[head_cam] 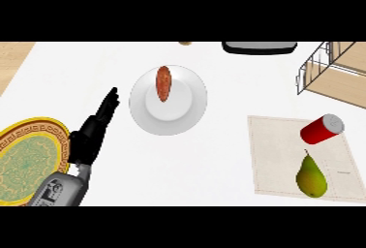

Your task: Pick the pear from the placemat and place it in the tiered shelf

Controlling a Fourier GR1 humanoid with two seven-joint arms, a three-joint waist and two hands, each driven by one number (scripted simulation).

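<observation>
The pear (312, 178) lies on the pale, cloth-like rectangular placemat (275, 160) at the lower right of the white counter (214, 164), its narrow stem end pointing up the view and its rounded, green-yellow body toward the lower edge. Just above it on the same mat, a glossy red can (322, 129) with a silvery end lies on its side, close to the pear but apart from it. At the upper right stands the tiered shelf (330, 72), thin wire framing around light wooden boards. A smooth white round plate (187, 114) sits near the middle, carrying a reddish-brown elongated food item (163, 83). At the lower left, the left hand (91, 131) shows black fingers straight and held together, pointing up the view and touching nothing, beside a round plate with a gold patterned rim (32, 127). A dark rounded object (259, 47) sits at the top edge.
</observation>
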